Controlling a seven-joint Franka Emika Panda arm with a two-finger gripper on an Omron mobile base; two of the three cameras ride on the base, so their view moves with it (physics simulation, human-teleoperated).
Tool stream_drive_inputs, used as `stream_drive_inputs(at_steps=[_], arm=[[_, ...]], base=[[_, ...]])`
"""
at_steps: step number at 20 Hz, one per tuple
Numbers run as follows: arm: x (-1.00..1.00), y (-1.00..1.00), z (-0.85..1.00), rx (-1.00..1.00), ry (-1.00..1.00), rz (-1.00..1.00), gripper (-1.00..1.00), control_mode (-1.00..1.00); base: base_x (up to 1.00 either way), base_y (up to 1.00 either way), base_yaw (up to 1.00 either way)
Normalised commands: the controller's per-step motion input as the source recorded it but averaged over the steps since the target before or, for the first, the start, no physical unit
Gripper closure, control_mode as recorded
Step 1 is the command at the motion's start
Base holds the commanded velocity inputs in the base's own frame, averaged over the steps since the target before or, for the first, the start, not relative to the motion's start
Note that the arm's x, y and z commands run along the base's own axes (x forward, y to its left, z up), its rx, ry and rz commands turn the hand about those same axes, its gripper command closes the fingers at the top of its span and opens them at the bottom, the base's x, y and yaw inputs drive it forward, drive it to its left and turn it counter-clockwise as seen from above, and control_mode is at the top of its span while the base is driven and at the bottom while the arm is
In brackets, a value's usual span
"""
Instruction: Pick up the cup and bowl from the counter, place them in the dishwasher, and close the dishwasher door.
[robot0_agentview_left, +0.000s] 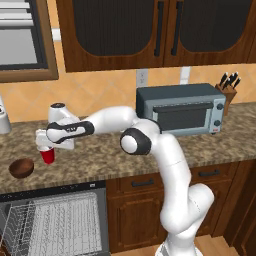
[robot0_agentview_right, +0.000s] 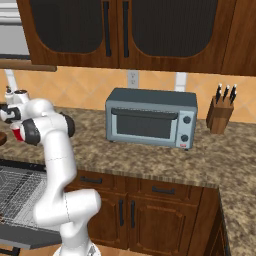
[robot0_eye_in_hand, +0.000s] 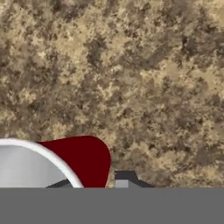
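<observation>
Red cup (robot0_eye_in_hand: 83, 159), white rim and inside, at lower left. One dark fingertip (robot0_eye_in_hand: 125, 178) just beside it. Speckled granite counter (robot0_eye_in_hand: 131, 78) beneath.

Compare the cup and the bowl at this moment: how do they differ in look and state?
The cup is red and tapered with a white rim; the bowl is dark brown, round and shallow. The cup is taller and narrower, the bowl wider and lower. The cup sits right under the hand, its rim between the fingers in the hand view, while the bowl lies apart, untouched. Both are at the counter, above the open dishwasher.
</observation>
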Motion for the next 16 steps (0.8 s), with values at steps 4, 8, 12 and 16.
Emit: stream_drive_inputs(at_steps=[4, 8, 12, 16], arm=[[-0.93, -0.31, 0.08, 0.05, -0.16, -0.13, 1.00, -1.00], [-1.00, -0.71, 0.05, 0.11, -0.11, -0.14, 1.00, -1.00], [-1.00, -0.19, 0.04, 0.01, -0.01, -0.16, 1.00, -1.00], [-1.00, 0.00, 0.00, -0.04, 0.00, -0.02, 1.00, -1.00]], base=[[0.00, 0.00, 0.00], [0.00, 0.00, 0.00], [0.00, 0.00, 0.00], [0.00, 0.00, 0.00]])
